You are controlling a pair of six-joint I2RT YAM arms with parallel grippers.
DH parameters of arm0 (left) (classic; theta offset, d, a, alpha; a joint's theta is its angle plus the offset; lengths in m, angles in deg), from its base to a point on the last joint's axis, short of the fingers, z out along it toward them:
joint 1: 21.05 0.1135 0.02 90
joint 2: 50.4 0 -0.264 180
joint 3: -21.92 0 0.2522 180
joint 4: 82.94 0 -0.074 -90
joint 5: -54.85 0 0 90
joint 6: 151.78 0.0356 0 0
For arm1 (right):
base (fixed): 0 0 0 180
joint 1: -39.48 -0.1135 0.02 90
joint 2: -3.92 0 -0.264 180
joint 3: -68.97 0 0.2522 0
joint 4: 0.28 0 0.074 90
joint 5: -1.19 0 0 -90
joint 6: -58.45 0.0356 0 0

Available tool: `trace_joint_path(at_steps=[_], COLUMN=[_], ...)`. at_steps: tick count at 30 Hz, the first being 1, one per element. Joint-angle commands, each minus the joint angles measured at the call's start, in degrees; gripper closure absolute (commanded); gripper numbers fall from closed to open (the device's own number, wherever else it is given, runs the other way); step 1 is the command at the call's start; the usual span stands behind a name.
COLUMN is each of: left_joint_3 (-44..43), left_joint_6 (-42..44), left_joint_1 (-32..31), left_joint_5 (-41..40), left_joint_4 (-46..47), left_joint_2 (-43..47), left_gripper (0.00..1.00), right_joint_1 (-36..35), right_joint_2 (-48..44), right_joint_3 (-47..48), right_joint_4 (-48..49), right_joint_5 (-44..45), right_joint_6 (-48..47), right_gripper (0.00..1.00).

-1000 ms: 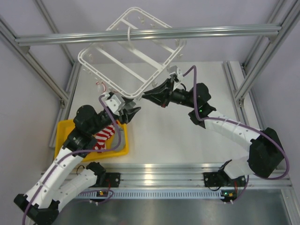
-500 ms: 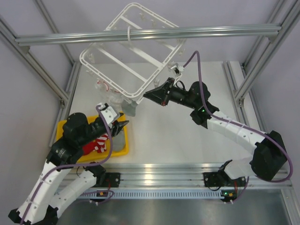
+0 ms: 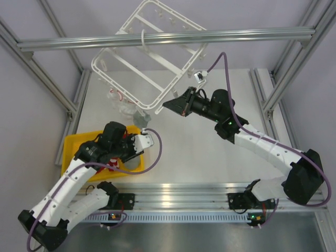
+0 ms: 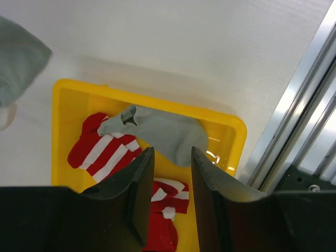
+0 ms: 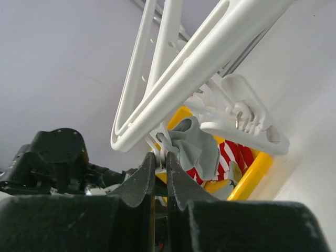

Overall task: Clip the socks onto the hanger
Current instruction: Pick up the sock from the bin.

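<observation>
Open, empty left jaws are being held above the grey sock [image 4: 168, 137] in the yellow tray [image 4: 63, 86] at the near-left corner of the surface [image 3: 210, 152]; shut right jaws are gripping a clip of the hanger [image 5: 210, 60]. The touching striped sock [image 4: 100, 152] is risking being snagged too.

One white hanger [image 5: 199, 68]. One yellow tray [image 4: 63, 110]. Two grey socks: one in the tray [image 4: 163, 136], one hanging at the hanger [image 5: 199, 149]. Two red-and-white striped socks [image 4: 100, 152] [image 4: 165, 210], both in the tray. Two pincers: left pincer [image 4: 172, 155], right pincer [image 5: 159, 157].
</observation>
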Motion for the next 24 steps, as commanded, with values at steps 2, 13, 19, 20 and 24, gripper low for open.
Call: trace_joint_path(at_steps=[2,13,19,20,24], left_joint_3=[3.91,-2.78,7.31,8.21,9.80], left_joint_6=[14.16,36.03,43.07,43.96,44.93], left_joint_1=[4.27,35.65,37.95,38.03,38.03], left_joint_5=[3.39,30.83,36.98,37.34,38.22], left_joint_4=[-0.97,-3.52,10.17,11.33,15.91], left_joint_2=[-1.45,-20.01,-17.64,-17.90,-20.88], left_gripper=[0.61,0.62,0.57,0.57,0.54], right_joint_1=[-0.08,0.89,1.07,1.15,1.59], right_joint_2=[-1.56,-0.60,0.02,0.11,0.28], right_joint_3=[3.21,3.83,4.09,4.18,4.44], right_joint_4=[0.55,1.70,2.05,1.96,1.78], right_joint_5=[3.39,2.87,2.69,2.43,2.08], right_joint_6=[0.65,0.21,0.21,0.21,0.20], right_gripper=[1.00,1.00,1.00,1.00,1.00])
